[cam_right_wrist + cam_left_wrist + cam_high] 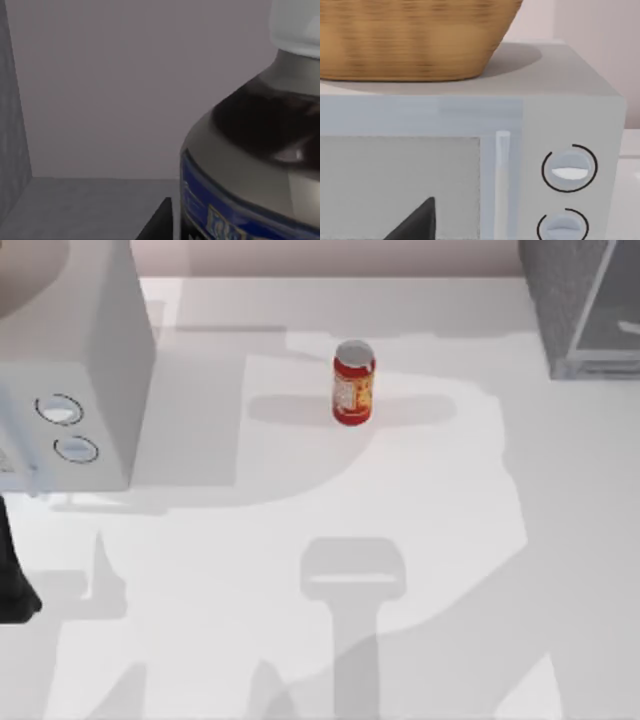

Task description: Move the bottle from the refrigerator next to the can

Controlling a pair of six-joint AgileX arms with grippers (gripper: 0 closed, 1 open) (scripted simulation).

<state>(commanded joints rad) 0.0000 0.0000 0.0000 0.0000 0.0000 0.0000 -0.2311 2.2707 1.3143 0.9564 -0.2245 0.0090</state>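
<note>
Right wrist view: bottle (250, 165) just beside fingers (160, 222).

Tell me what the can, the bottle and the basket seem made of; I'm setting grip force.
Can: probably metal, with a silvery top and printed red label. Bottle: glossy, dark, likely glass or hard plastic, showing highlights. Basket: woven wicker look, ribbed tan weave.
</note>
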